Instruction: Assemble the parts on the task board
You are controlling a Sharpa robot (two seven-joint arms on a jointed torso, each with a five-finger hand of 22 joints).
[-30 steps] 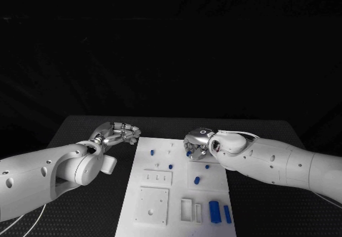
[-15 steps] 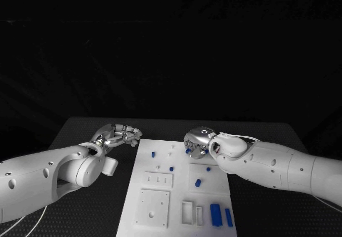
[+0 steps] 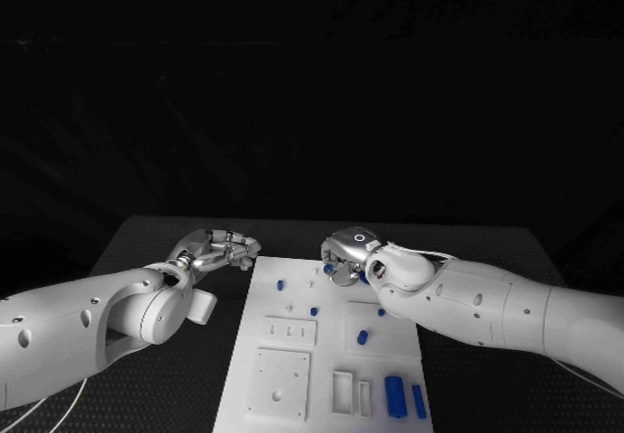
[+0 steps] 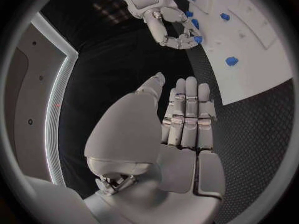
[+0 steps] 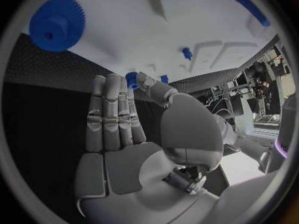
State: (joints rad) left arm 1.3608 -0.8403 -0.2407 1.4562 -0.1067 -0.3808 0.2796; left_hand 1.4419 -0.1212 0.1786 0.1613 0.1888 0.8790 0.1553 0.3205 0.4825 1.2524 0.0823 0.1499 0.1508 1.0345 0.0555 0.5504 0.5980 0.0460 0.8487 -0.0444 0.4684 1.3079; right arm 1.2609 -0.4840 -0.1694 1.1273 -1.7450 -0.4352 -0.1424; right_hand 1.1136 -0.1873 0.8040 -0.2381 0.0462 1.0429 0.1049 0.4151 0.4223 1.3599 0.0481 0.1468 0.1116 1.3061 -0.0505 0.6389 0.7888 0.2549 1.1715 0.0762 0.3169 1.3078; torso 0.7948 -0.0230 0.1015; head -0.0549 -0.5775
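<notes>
Two white robot arms are reaching across a black bench (image 3: 156,236) toward the white task board (image 3: 332,356) lying at its centre. The left robot hand (image 3: 218,248) is hovering just off the board's far left corner, over the dark bench surface; the left wrist view is showing its fingers (image 4: 189,115) lying straight and pressed side by side with the thumb set apart, holding nothing. The right robot hand (image 3: 346,258) is hanging over the far end of the board, and in the left wrist view its curled fingers (image 4: 177,39) are meeting a small blue part (image 4: 198,39) at their tips, pinching it above the board's edge. The right wrist view is showing the same blue piece sitting at the tips of the thumb and fingers. Several other blue parts are lying scattered on the board: one small peg (image 3: 279,284) near the left edge, another (image 3: 314,311) toward the middle, a short cylinder (image 3: 362,337) to the right of centre, and two longer blue pieces (image 3: 394,396) lying side by side near the board's near right corner. A blue gear (image 5: 57,23) is lying flat on the white plate, visible in the right wrist view.
</notes>
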